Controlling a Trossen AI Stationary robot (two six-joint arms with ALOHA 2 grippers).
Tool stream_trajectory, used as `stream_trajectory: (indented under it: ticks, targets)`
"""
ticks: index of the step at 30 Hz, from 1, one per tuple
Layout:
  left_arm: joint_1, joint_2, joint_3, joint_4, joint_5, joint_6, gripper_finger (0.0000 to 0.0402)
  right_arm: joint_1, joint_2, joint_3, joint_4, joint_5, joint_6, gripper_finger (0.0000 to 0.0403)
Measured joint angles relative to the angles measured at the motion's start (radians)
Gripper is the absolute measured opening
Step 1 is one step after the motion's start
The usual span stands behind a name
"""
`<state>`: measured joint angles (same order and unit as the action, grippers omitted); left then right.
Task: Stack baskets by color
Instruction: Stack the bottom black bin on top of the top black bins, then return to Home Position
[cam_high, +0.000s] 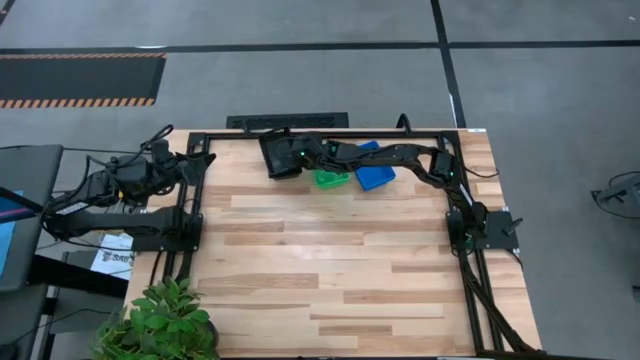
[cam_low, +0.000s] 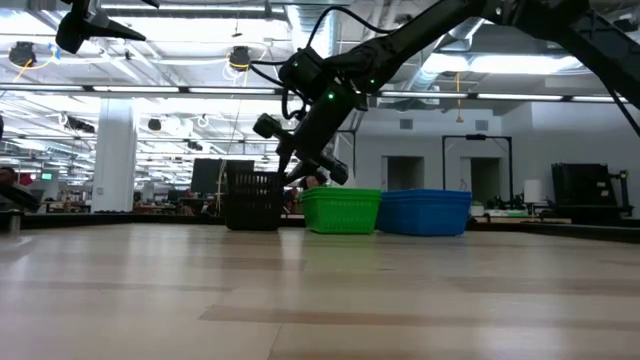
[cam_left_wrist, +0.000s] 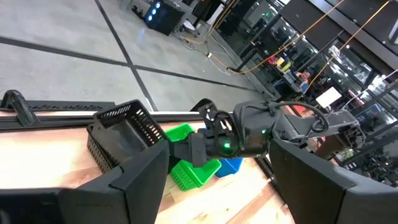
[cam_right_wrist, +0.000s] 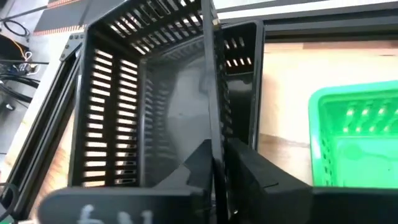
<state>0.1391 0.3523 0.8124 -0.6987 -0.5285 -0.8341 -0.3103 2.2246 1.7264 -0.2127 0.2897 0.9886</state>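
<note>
A black basket (cam_right_wrist: 149, 99) stands at the table's far edge, set into a second black basket whose wall (cam_right_wrist: 249, 56) shows just outside it. In the high view the black baskets (cam_high: 280, 155) lie left of a green basket (cam_high: 332, 179) and a blue basket (cam_high: 376, 176), which rest on their bases side by side. My right gripper (cam_right_wrist: 217, 152) reaches in from the right over the green basket and is shut on the black basket's wall. My left gripper (cam_left_wrist: 217, 199) hangs open at the table's left edge, well away from the baskets. My right gripper has the upper black basket's side wall (cam_right_wrist: 214, 124), the one facing the green basket, pinched at its rim with one finger (cam_right_wrist: 193, 168) inside and one outside. The fingers slant down from the table's right. The basket stands upright, its base down inside the other black basket (cam_low: 250, 200).
A black metal frame (cam_high: 200, 140) runs along the table's far edge and both sides, close behind the baskets. A potted plant (cam_high: 165, 320) sits at the near left corner. The wooden tabletop (cam_high: 320, 260) spreads bare toward the near edge.
</note>
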Motion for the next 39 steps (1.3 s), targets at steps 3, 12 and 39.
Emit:
stream_trajectory:
  ticks: [3,12,39]
  targets:
    - [0.0,0.0,0.0,0.0,0.0,0.002,0.0265,0.0,0.0,0.0,0.0,0.0,-0.001,0.0091]
    - [0.0,0.0,0.0,0.0,0.001,0.002,0.0265,-0.013,0.0,0.0,0.014,-0.002,-0.002,0.0144]
    - [0.0,0.005,0.0,-0.026,-0.1,0.007,0.0265,0.027,-0.781,0.065,-0.491,-0.132,-1.005,0.0176]
